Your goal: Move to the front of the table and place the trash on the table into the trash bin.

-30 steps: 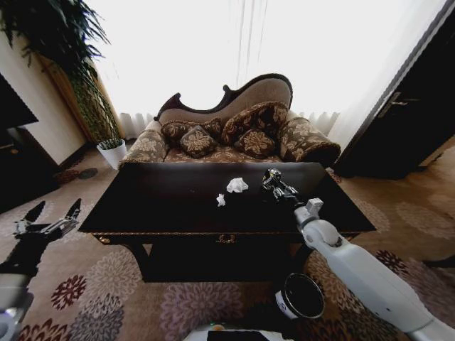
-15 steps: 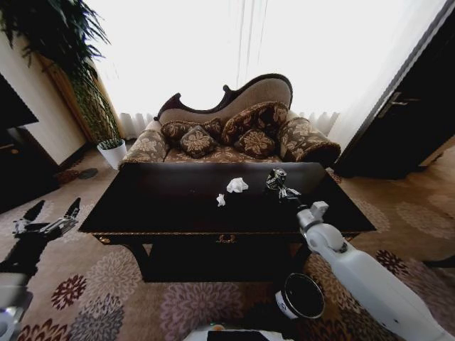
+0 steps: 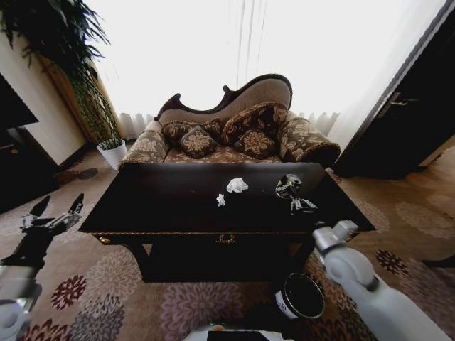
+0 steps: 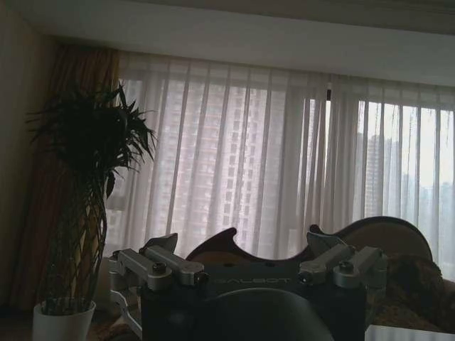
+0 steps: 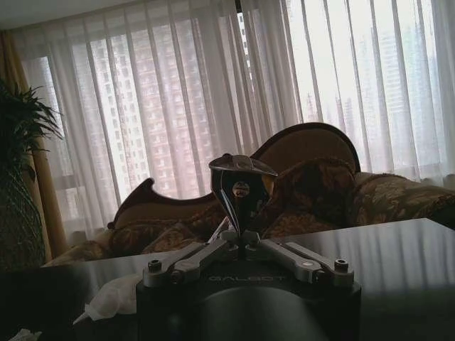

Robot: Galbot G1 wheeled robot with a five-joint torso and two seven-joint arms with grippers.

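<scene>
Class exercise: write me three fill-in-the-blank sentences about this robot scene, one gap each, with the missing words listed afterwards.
1. The right end effector grips a shiny ____.
2. Two white tissue wads lie on the dark ____.
3. The trash bin stands on the ____, in front of the table.

Missing words: wrapper; table; carpet
</scene>
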